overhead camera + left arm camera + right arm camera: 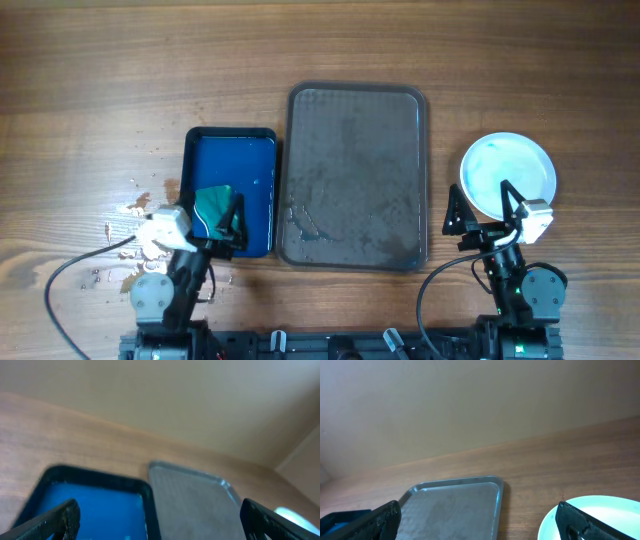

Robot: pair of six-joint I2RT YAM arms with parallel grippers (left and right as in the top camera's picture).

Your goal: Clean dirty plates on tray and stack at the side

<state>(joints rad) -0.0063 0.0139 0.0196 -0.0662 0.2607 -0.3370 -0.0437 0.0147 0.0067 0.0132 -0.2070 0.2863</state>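
The large dark grey tray (356, 110) lies in the middle of the table with no plates on it; it also shows in the left wrist view (195, 505) and the right wrist view (451, 505). A round white plate with a pale blue film (508, 172) rests on the wood to the tray's right, topmost of what may be a stack; it shows too in the right wrist view (592, 515). My left gripper (225, 215) is open and empty near the table's front edge, over the small blue tray. My right gripper (487, 215) is open and empty, just in front of the plate.
A glossy blue tray (250, 160) sits left of the grey tray, with a green cloth (212, 203) at its near end. Water drops and small puddles (135, 208) lie on the wood at the left. Blue smears mark the grey tray's near left corner (308, 228).
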